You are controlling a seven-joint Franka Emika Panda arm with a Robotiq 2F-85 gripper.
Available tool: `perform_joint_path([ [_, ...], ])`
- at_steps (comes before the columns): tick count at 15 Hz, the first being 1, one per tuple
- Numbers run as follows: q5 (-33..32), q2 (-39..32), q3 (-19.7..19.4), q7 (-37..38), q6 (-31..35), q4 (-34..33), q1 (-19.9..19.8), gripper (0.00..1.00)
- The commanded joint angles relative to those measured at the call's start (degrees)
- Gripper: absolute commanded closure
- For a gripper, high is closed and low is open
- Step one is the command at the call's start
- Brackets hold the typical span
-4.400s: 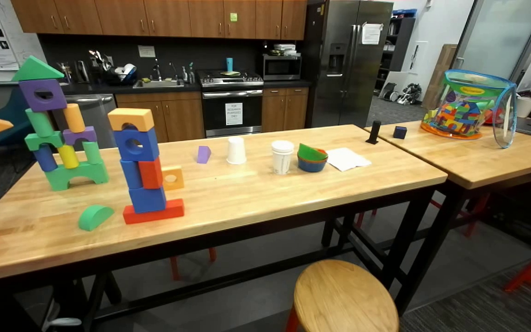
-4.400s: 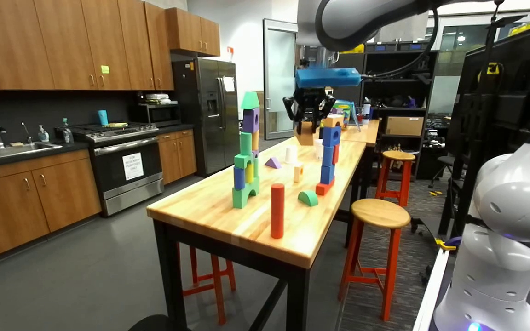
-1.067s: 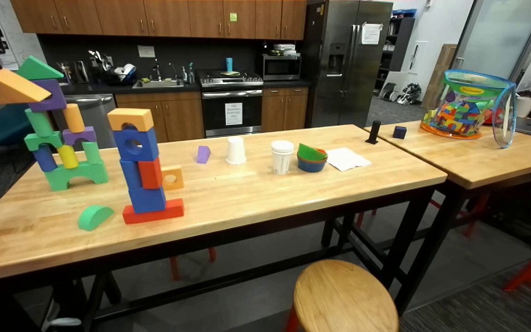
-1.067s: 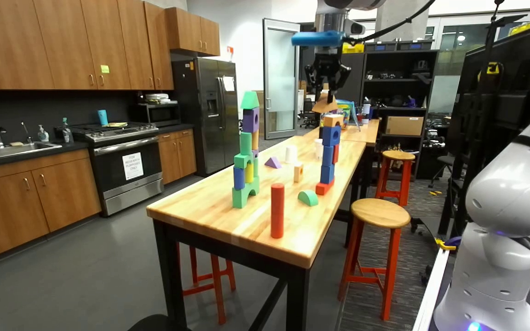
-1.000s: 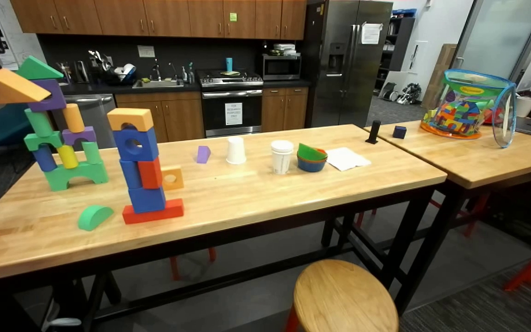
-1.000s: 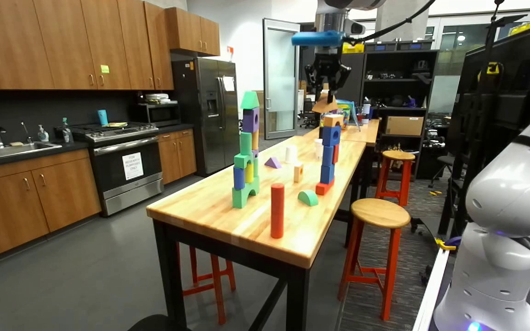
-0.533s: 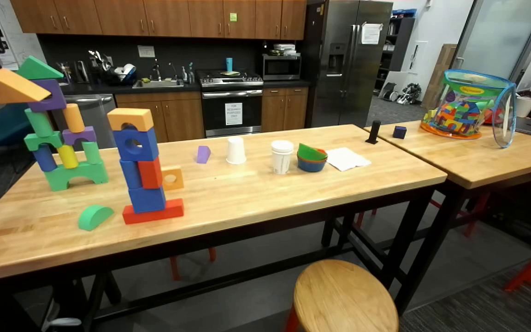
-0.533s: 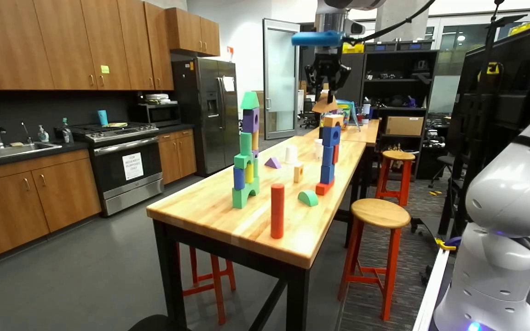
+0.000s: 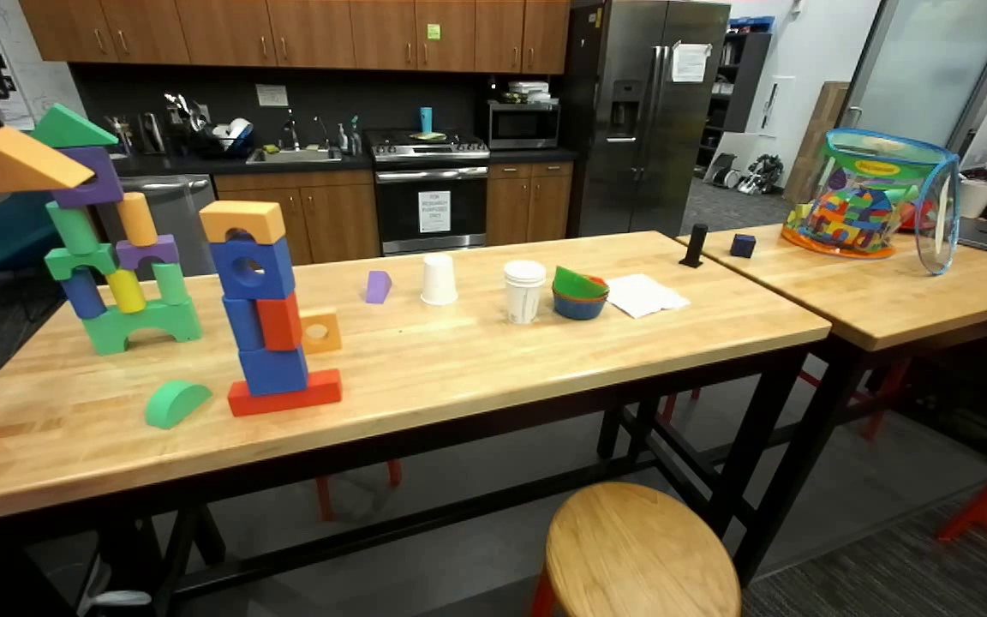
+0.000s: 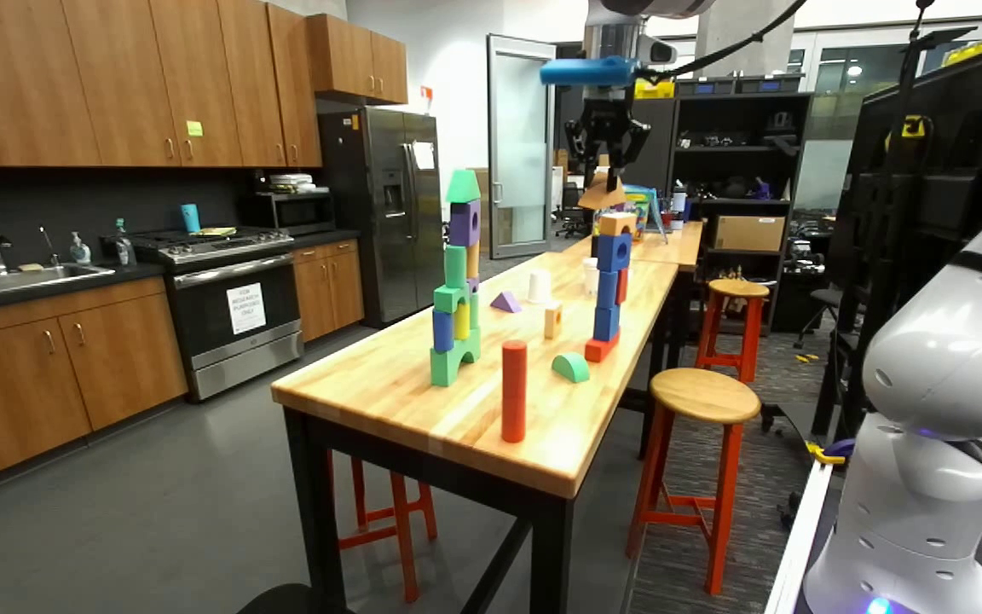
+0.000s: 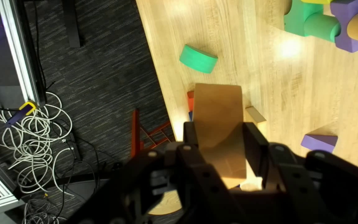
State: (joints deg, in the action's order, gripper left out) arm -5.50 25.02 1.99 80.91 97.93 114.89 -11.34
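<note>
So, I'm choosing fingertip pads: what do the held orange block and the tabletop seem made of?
Held orange block: probably matte foam, perhaps painted wood; plain faces, no visible grain. Tabletop: apparently wood strips, satin finish; grain lines and bright reflections show.

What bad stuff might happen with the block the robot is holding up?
The gripper holds the orange wedge up high, so it might slip and drop. If it hits the blue-and-red tower, that skinny stack could tumble. The green roof rests on a purple block, so a bump might knock it off.
</note>
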Motion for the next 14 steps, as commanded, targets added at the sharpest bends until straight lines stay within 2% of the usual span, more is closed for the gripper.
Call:
perform_joint_path([
  [1,-0.62,-0.20,-0.57,-0.53,-0.48,-0.66,0.64,0.85],
  [7,-1.47,1.40,-4.40,-5.77,-1.60,-1.44,-0.86,0.85],
  [12,-0.40,1.97,-9.84,-11.56,-1.50,-1.62,-3.10,0.85],
  [13,-1.02,1.55,-8.19,-9.61,-0.39,-1.08,-3.03,0.60],
  [14,-0.90,1.58,-9.00,-10.62,-0.39,-1.10,-3.47,0.60],
])
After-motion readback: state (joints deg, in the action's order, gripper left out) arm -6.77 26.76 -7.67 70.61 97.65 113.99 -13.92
